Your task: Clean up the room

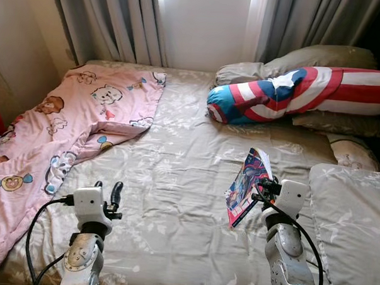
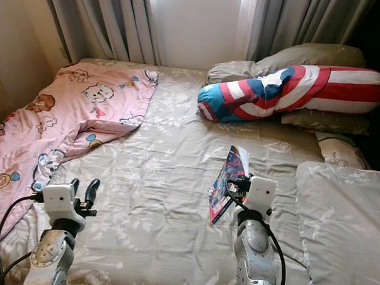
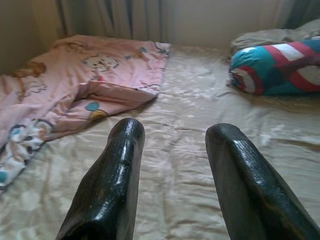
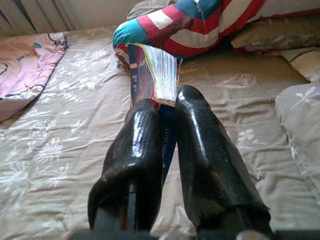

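The right pincer (image 1: 263, 191) clamps a thin comic book (image 4: 150, 75) between its two black fingers, lifting it on edge above the beige floral bedsheet (image 1: 176, 180). The left pincer (image 3: 172, 150) hovers over the sheet, fingers spread wide and holding nothing. A pink cartoon-print blanket (image 1: 71, 125) lies crumpled at the bed's left side; a shield-patterned bolster (image 1: 293, 93) rests against grey pillows (image 1: 320, 58) near the curtains (image 1: 119, 22).
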Controlling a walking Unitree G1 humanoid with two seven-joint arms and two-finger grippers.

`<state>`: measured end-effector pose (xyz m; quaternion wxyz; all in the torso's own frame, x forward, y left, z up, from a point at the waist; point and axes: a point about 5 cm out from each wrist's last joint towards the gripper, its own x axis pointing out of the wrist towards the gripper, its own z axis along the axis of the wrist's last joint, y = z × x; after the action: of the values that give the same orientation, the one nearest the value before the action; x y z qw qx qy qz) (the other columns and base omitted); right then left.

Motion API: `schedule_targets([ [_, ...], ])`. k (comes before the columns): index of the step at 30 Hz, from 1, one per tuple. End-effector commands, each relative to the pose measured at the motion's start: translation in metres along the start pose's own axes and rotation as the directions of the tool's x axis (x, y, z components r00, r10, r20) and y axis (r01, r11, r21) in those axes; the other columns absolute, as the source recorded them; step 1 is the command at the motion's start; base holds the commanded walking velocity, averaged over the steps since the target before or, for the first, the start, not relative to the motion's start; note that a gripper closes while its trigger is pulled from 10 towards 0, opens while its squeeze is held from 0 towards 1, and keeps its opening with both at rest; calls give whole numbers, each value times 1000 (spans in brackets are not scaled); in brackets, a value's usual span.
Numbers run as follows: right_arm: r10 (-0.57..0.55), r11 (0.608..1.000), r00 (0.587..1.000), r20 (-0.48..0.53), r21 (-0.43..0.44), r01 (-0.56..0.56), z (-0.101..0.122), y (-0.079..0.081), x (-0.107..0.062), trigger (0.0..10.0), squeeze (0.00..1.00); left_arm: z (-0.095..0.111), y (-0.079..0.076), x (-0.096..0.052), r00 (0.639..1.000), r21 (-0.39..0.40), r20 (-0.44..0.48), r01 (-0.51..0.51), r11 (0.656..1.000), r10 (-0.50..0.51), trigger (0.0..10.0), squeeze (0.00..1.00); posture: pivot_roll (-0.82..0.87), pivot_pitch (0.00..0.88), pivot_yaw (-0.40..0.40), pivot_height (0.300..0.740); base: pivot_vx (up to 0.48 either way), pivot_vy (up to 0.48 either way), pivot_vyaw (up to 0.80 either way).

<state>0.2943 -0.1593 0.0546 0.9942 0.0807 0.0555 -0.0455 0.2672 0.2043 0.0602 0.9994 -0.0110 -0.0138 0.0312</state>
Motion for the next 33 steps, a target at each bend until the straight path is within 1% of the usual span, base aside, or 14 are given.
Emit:
schedule_targets([
  [1, 17, 1000, 998, 53, 2, -17, 12, 2, 2, 10000, 0, 2, 1, 0, 1000, -3, -1, -6, 1000, 6, 10000, 0, -2, 19, -15, 712, 0, 0, 0],
  [4, 9, 1000, 998, 58, -5, -9, 11, 1, 1, 10000, 0, 7, 3, 1, 1000, -1, 8, -15, 1000, 15, 10000, 0, 1, 14, -13, 693, 0, 0, 0],
  [8, 8, 1000, 997, 80, 0, -8, 13, -1, 0, 10000, 0, 9, 10, -1, 1000, 10, -1, -31, 999, 31, 10000, 0, -1, 6, -13, 693, 0, 0, 0],
  [15, 12, 1000, 996, 83, -2, -12, 14, 0, 1, 10000, 0, 11, 6, 1, 1000, 5, 0, -23, 1000, 23, 10000, 0, -1, 0, -15, 693, 0, 0, 0],
  [18, 30, 1000, 997, 70, 0, -30, 14, 5, 3, 10000, 0, 14, 1, 3, 1000, -4, 7, -12, 1000, 12, 10000, 0, -1, 0, -15, 693, 0, 0, 0],
  [20, 42, 999, 996, 77, 3, -42, 15, 7, 4, 10000, 0, 14, 0, 4, 1000, -5, 8, -10, 1000, 10, 10000, 0, 0, 0, -15, 678, 0, 0, 0],
  [22, 48, 999, 996, 81, -18, -47, 16, 9, 4, 10000, 0, 15, 0, 4, 1000, -7, 9, -11, 1000, 11, 10000, 0, 1, 0, -16, 663, 0, 0, 0],
  [27, 38, 999, 994, 98, -14, -37, 16, 5, 2, 10000, 0, 16, 0, 6, 1000, -9, 9, -12, 1000, 12, 10000, 0, 4, 1, -18, 659, 0, 0, 0],
  [33, 22, 1000, 996, 90, -21, -20, 14, 1, 0, 10000, 0, 16, 0, 6, 1000, -11, 6, -14, 1000, 14, 10000, 0, 4, 13, -18, 659, 0, 0, 0],
])
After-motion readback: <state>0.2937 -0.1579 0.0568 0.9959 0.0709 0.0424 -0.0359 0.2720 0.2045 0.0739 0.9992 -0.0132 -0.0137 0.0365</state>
